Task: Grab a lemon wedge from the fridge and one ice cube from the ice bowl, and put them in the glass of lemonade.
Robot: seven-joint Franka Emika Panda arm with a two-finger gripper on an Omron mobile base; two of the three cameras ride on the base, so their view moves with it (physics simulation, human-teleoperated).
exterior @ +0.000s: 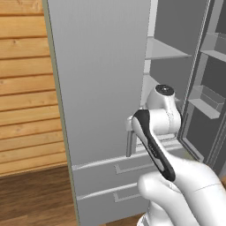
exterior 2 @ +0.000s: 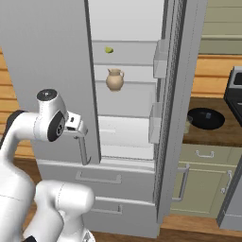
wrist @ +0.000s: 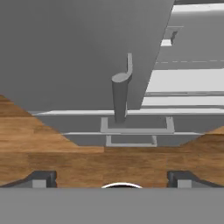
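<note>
The grey fridge (exterior: 101, 79) has its left door shut and its right door swung open. Inside, the tiny yellow-green lemon wedge (exterior 2: 109, 49) lies on an upper shelf. On the counter to the right sits the black ice bowl (exterior 2: 206, 118), with the small clear glass of lemonade (exterior 2: 188, 124) at its left edge. My gripper (exterior 2: 79, 132) is open and empty, hanging at the upper end of the left door's bar handle (wrist: 120, 94). The dark fingertips (wrist: 41, 179) stand wide apart in the hand view. From the left base, the gripper (exterior: 129, 128) is mostly hidden behind my wrist.
A tan jug (exterior 2: 115, 79) stands on the shelf below the wedge. The open right door (exterior 2: 177, 94) carries bins and stands between the fridge interior and the counter. Two drawers (exterior 2: 99, 177) lie under the doors. A wood-plank wall (exterior: 26, 88) is on the left.
</note>
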